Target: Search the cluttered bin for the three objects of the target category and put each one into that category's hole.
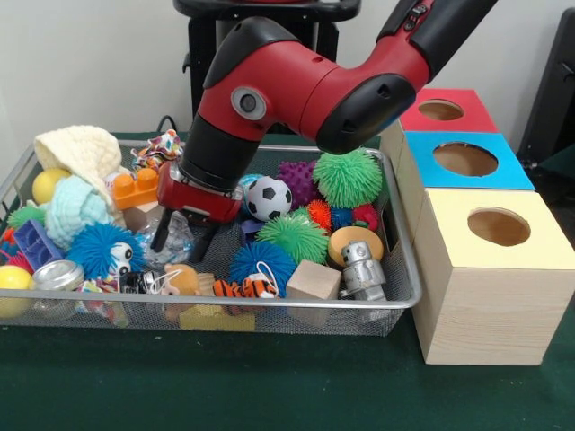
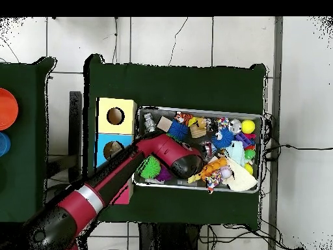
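Note:
My gripper (image 1: pixel 185 237) stands open low in the wire bin (image 1: pixel 402 269), left of the middle. Its two black fingers (image 1: pixel 162 235) straddle a clear, crinkly plastic item (image 1: pixel 177 241); I cannot tell whether they touch it. A soccer ball (image 1: pixel 268 197) lies just right of the gripper, and an orange brick (image 1: pixel 136 189) just left of it. Three boxes with round holes stand to the right of the bin: red (image 1: pixel 442 109), blue (image 1: pixel 464 160) and yellow (image 1: pixel 497 228). In the overhead view the arm (image 2: pixel 170 155) covers the bin's (image 2: pixel 195 109) left part and hides the gripper.
The bin is packed with spiky balls in green (image 1: pixel 348 177), purple (image 1: pixel 299 180) and blue (image 1: pixel 260 262). It also holds a wooden cube (image 1: pixel 314 280), a silver robot toy (image 1: pixel 362 269), a tiger toy (image 1: pixel 244 288), knit hats (image 1: pixel 81 153), yellow balls (image 1: pixel 49 186) and a tin (image 1: pixel 56 276).

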You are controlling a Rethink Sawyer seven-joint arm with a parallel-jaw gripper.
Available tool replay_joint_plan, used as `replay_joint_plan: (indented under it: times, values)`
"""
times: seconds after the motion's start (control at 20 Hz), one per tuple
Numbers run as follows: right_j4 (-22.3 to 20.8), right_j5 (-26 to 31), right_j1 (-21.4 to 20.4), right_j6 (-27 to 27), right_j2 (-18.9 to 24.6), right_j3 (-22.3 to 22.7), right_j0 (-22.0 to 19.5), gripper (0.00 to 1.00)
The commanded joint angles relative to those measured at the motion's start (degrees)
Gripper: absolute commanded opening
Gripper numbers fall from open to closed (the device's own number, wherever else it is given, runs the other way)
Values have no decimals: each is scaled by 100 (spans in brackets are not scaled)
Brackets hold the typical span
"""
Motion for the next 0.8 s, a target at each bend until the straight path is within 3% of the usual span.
replay_joint_plan:
  times: [0.05,0.3,0.5,0.65,0.8]
  values:
    - [239,-481,119,614,956,-832,-228,100]
    - [213,-424,245,968,815,-828,-170,100]
    - [-116,-789,414,925,733,-964,-171,100]
    - [-101,-692,428,880,730,-951,-158,100]
    - [-130,-573,559,1188,568,-929,-97,100]
